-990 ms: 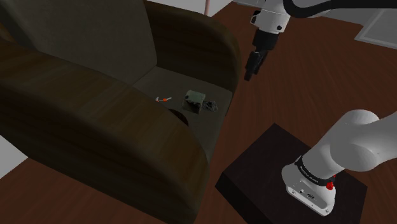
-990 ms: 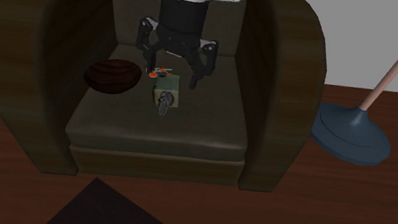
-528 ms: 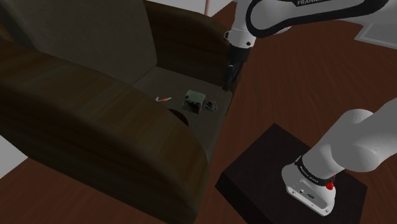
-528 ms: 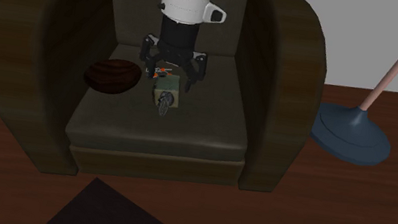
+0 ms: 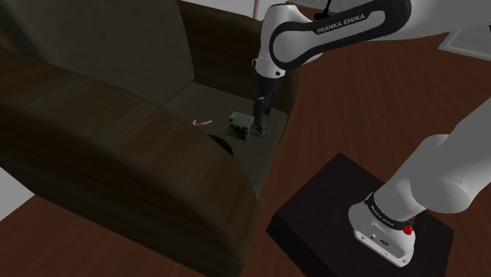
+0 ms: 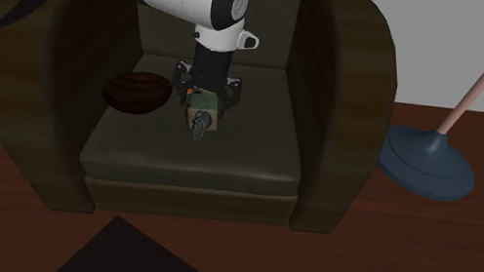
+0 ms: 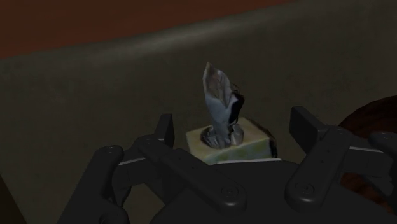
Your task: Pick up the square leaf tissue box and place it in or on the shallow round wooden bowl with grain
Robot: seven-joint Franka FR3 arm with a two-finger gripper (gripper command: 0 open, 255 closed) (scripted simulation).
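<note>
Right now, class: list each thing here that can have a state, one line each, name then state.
Gripper: open, fingers either side of the box, not touching it.
Box: upright on the seat, tissue sticking up, not held.
Bowl: on the seat beside the box, box not in it.
Plunger: cup down on the floor, handle slanting up.

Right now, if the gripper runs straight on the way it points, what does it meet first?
The gripper would likely meet the tissue box on the armchair seat. The box sits in line between the open jaws, its tissue nearest. Depth is unclear, so the gap is hard to judge.
</note>
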